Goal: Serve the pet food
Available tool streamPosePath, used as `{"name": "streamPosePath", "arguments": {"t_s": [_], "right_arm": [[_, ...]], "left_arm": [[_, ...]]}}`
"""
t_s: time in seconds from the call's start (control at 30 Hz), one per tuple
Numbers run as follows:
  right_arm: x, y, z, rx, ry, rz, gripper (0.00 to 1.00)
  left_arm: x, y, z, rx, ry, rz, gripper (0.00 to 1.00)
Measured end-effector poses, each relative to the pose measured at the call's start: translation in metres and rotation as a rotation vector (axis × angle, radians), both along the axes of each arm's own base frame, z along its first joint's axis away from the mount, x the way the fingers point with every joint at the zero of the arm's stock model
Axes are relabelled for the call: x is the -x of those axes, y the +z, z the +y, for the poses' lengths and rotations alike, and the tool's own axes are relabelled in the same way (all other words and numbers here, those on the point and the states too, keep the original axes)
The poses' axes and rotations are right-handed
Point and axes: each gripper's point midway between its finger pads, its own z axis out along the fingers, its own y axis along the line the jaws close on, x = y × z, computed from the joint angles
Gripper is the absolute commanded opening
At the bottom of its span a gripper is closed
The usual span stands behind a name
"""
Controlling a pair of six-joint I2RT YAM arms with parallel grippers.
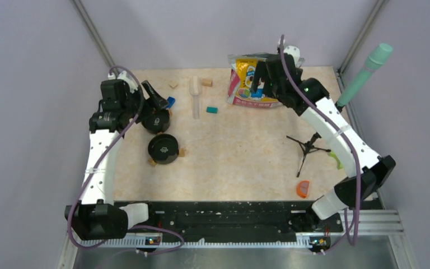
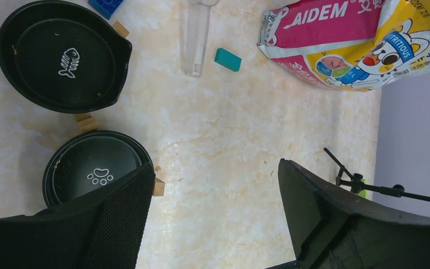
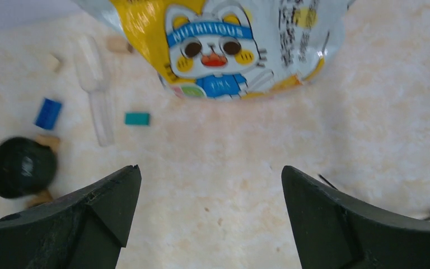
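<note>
Right jaws apart, bag (image 3: 224,50) seemingly beyond

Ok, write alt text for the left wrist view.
The black left gripper stands open, holding nothing, over a beige table. At left sit two round black pet bowls, one printed with a fishbone, one with a paw, both apparently empty. A glossy magenta-and-yellow cartoon-cat food bag lies top right.

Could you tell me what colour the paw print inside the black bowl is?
The paw print is white; clearest in left wrist view.
</note>
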Motion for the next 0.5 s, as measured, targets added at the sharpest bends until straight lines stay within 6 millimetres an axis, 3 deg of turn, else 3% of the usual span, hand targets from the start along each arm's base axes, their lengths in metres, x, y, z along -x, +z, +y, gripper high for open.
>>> {"name": "streamPosePath", "arguments": {"t_s": [0.13,0.23,0.33,0.5], "right_arm": [[-0.043,0.055,0.007,-0.139,-0.08,-0.102,0.97],[-0.075,0.076,0.002,-0.253,-0.171,-0.141,0.95],[-0.1,0.07,-0.002,-0.364,-0.25,-0.124,0.94],[-0.129,0.033,0.001,-0.472,-0.343,-0.051,0.94]], "left_arm": [[-0.002,-0.001,-0.001,-0.004,-0.015,-0.003,0.85],[-0.002,-0.002,-0.001,-0.012,-0.023,-0.004,0.85],[-0.003,-0.003,0.0,-0.022,-0.028,-0.008,0.85],[-0.002,-0.004,0.001,-0.047,-0.037,-0.012,0.85]]}}
